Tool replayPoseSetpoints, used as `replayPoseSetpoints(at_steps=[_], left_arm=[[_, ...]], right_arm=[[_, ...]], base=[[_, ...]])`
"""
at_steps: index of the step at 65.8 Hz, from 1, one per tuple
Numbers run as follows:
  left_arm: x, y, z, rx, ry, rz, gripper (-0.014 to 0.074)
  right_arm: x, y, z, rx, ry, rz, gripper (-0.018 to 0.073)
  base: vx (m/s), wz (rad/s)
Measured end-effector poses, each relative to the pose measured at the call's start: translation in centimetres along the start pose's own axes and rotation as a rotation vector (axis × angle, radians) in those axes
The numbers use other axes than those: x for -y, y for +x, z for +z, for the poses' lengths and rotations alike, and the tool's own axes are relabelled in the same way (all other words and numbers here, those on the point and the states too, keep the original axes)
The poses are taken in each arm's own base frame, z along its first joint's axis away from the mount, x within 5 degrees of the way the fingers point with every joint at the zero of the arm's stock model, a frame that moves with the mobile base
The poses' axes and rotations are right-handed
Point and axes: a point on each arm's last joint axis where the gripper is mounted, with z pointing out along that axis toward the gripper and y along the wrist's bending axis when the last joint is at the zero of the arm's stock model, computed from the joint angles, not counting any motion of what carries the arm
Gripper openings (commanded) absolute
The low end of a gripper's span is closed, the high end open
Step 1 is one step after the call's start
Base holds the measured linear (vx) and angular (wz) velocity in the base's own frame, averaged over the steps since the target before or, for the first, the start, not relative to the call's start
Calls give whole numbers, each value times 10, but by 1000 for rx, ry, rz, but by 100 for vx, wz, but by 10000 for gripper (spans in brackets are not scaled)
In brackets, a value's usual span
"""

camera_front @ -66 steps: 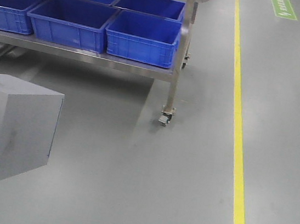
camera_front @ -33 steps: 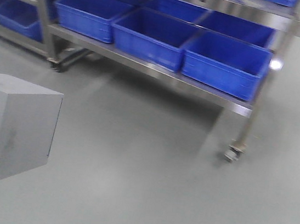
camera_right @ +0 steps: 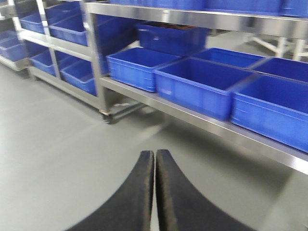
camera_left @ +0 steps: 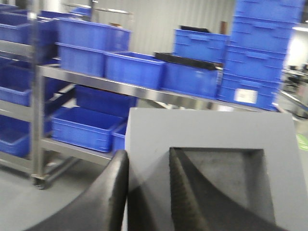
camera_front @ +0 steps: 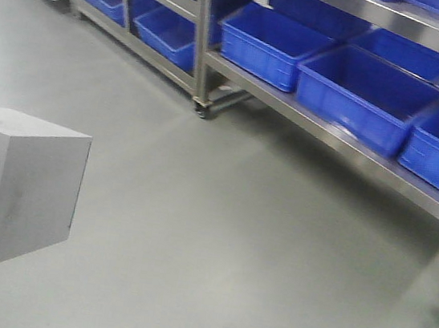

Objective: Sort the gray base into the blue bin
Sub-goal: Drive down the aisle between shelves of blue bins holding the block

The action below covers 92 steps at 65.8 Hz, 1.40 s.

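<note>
the left hand (camera_left: pixel 147 166) is clamped on the gray block (camera_left: pixel 211 130). one dark finger (camera_left: pixel 113 192) lies against the block's outer side. the other finger (camera_left: pixel 187 202) reaches into the square recess, so one wall of the block is pinched between them. in the front view the gray block (camera_front: pixel 26 187) hangs clear above the floor (camera_front: pixel 241 248), carried in the air and touching nothing but the hand. the right hand (camera_right: pixel 154 161) is closed on nothing, its two fingers pressed flat together, with bare floor below it.

ahead of both hands, and reaching off to their right, stands a steel bench (camera_front: pixel 333 134) whose shelves carry rows of blue bins. the nearest open blue bin (camera_front: pixel 344 108) sits on the low shelf, well apart from the left hand and its load. the pictures do not show which of the bins is meant to take the block.

as for progress, the pick-up looks done: the block is off the ground and the grip on its wall seems firm. the delivery is all left to do. the gap to the bench has to be closed, the left hand brought over a bin, the block lowered inside, and the fingers opened. i judge the task to be about halfway, in the carrying stage.
</note>
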Motion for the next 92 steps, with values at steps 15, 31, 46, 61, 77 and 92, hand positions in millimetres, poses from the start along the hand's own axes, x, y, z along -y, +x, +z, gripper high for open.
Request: replayPoseSetpoints(at_steps=[15,31,46,61,77,92], left_arm=[[0,0,0,1,0,0,-6],[0,0,0,1,0,0,-6],[0,0,0,1,0,0,-6],[0,0,0,1,0,0,-6],[0,0,0,1,0,0,-6],[0,0,0,1,0,0,-6]], right_arm=[[0,0,0,0,0,0,-5],[0,0,0,0,0,0,-5],[0,0,0,0,0,0,-5],[0,0,0,0,0,0,-5],[0,0,0,0,0,0,-5],[0,0,0,0,0,0,-5]], base=[[32,36],[38,16],[39,12],[39,26],[41,45],[41,49]])
